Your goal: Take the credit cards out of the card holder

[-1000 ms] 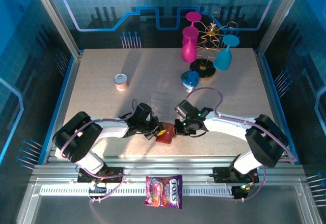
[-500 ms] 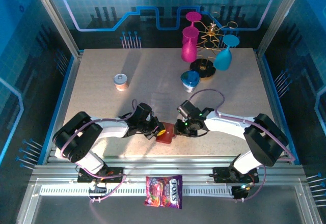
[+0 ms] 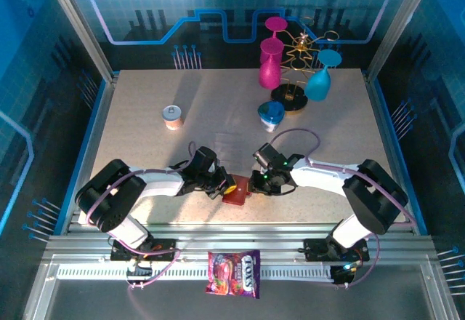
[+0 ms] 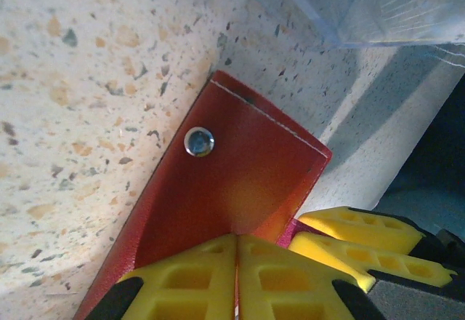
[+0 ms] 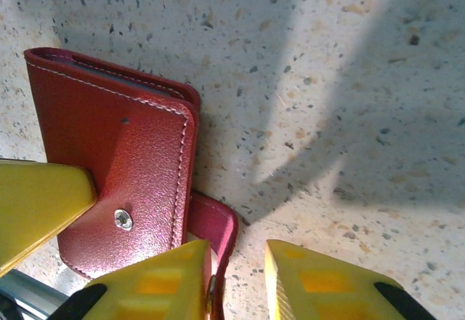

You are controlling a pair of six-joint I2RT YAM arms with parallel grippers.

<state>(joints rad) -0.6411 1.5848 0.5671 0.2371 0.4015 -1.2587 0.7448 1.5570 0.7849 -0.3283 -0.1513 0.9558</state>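
Now the right gripper [image 3: 253, 182] has slid a little closer to the card holder [image 3: 236, 192]. Its two yellow fingers have come apart a bit. In the right wrist view, a small red flap at the side of the card holder sits between those fingers. A gap shows there, so the right gripper is spread and not squeezing yet.

The left gripper [image 3: 227, 187] has stayed put. Its fingers are pressed together on the red flap with the shiny snap. It pins the card holder to the tabletop [image 3: 218, 109], close to the front edge and near the clear tray [image 4: 378, 7].

The card holder is folded shut, so the credit cards are probably tucked inside. I think the right gripper is getting ready to grab its flap and pull the holder open.
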